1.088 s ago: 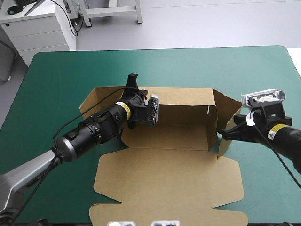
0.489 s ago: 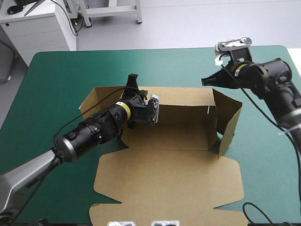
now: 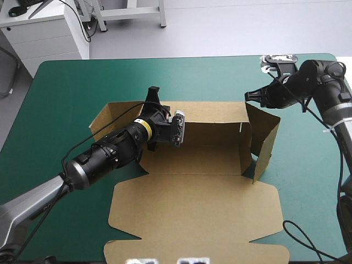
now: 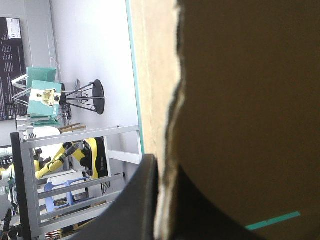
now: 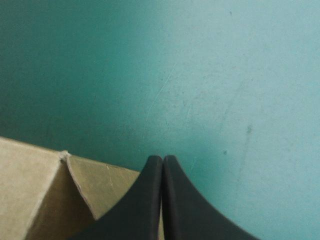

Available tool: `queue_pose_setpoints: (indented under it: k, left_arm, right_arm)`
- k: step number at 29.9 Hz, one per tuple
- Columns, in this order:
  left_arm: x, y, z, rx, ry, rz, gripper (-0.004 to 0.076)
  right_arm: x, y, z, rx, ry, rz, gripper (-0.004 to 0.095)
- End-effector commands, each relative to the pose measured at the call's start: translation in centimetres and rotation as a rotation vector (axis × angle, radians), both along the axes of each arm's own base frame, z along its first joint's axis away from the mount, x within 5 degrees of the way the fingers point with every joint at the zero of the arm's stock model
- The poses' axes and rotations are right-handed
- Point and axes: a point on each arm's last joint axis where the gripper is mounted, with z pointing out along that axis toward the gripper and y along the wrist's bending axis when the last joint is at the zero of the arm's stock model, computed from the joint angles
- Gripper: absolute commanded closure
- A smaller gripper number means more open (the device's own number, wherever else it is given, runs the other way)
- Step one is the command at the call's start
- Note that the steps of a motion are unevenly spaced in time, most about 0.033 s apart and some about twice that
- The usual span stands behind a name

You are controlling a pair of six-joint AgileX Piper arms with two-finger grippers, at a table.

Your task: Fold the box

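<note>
Brown box (image 3: pixel 192 206): I have its far wall clamped in my left hand (image 3: pixel 154 99). My right hand (image 3: pixel 250 95), fingers together, hovers by its far right corner.

Bright even light, perhaps from overhead, soft shadow inside the box (image 3: pixel 198 159)

The teal-green table (image 3: pixel 66 88) carries the brown box (image 3: pixel 198 209).

The box (image 3: pixel 192 203) is seen to be of matt brown board, its cut edge rough and fibrous at the left tool (image 4: pixel 161 172). The worktop (image 3: pixel 71 88) is covered in a smooth teal-green sheet, faintly scratched and speckled ahead of the right tool (image 5: pixel 162 161), whose black fingers (image 5: pixel 150 200) are seen smooth and dull.
</note>
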Motion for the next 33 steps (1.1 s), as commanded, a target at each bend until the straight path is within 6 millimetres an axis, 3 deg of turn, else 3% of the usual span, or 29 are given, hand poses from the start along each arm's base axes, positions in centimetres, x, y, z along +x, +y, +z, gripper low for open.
queue_pose_setpoints:
  k: [1,15,20,27,33]
  left_arm:
    - [-0.4,0.6,1.5,-0.035,-0.011,0.038,0.0731]
    - [-0.4,0.6,1.5,-0.052,-0.003,0.048,0.0731]
    - [-0.4,0.7,1.5,-0.056,0.000,0.052,0.0731]
    - [-0.4,0.7,1.5,-0.048,-0.001,0.051,0.0731]
    - [-0.4,0.7,1.5,-0.045,-0.002,0.052,0.0731]
  right_arm:
    - [-1.0,-0.4,2.3,0.008,-0.070,0.022,0.0927]
    - [-2.2,0.1,2.3,0.040,0.015,0.078,0.0927]
    - [-2.8,0.1,1.1,0.063,0.016,0.069,0.0927]
    - [-5.9,0.0,-2.3,0.075,-0.080,0.089,0.0927]
    - [-9.2,-0.1,-4.4,0.092,-0.265,0.130,0.0927]
